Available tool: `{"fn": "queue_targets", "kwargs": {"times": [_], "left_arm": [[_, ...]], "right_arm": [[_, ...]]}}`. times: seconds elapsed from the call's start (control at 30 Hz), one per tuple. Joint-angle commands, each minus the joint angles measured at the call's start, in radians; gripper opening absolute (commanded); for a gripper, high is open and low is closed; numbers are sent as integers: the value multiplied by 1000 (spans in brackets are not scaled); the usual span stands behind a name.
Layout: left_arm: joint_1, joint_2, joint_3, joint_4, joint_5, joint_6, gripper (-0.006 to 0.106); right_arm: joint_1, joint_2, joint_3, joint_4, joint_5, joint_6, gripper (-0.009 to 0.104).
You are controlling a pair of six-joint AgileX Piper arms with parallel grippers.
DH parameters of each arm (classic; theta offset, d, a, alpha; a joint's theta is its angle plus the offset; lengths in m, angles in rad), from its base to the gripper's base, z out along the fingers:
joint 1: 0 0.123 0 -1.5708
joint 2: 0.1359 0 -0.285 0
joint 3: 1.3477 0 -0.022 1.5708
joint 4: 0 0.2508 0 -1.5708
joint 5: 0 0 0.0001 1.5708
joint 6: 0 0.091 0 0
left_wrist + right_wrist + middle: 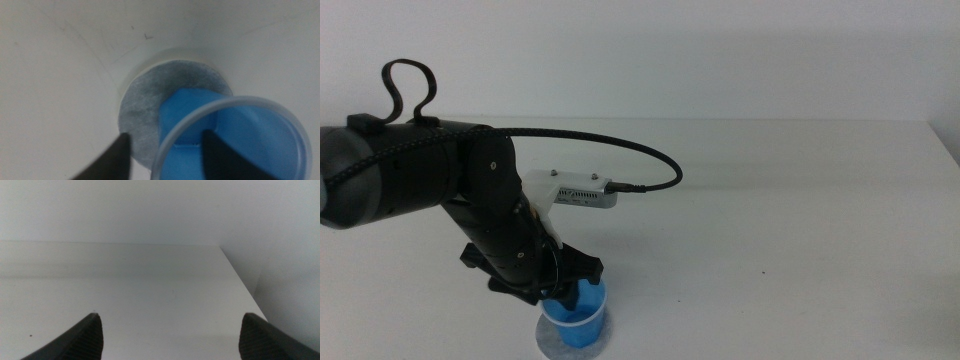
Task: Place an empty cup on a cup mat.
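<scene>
The blue cup [577, 318] stands upright on the grey cup mat [552, 345] at the table's near edge, left of centre. My left gripper [568, 288] is at the cup's rim from above. In the left wrist view the cup [250, 135] rests on the mat [145, 115], towards one side of it. The left gripper [165, 137] is open, with one jaw outside the cup's wall and the other inside the cup; a gap shows on both sides of the wall. My right gripper [170, 325] is open and empty over bare table, out of the middle view.
The white table [780, 230] stretches to the right and back. The left arm's black cable [620, 150] arcs over the table behind the arm. The right wrist view shows the table's far corner [220, 247] and the wall.
</scene>
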Motion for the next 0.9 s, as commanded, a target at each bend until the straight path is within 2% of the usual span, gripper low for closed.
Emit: {"fn": "queue_targets", "kwargs": {"times": [0.0, 0.1, 0.13, 0.27, 0.43, 0.6, 0.73, 0.87], "left_arm": [[-2, -9, 0, 5, 0, -5, 63], [-2, -24, -4, 0, 10, 29, 91], [-2, -35, -4, 0, 13, 29, 94], [26, -119, -26, -57, 36, 116, 94], [49, -278, -29, -67, 38, 216, 94], [48, -525, 73, -77, -205, 290, 94], [48, -677, 159, -3, -364, 318, 94], [48, -788, 207, 62, -406, 314, 94]], "right_arm": [[0, -5, 3, -8, -4, -6, 93], [0, -5, 3, -8, -4, -6, 93], [0, -5, 3, -8, -4, -6, 93], [0, -5, 3, -8, -4, -6, 93], [0, -5, 3, -8, -4, -6, 93], [0, -5, 3, -8, -4, -6, 93], [0, -5, 3, -8, -4, -6, 93], [0, -5, 3, -8, -4, -6, 93]]}}
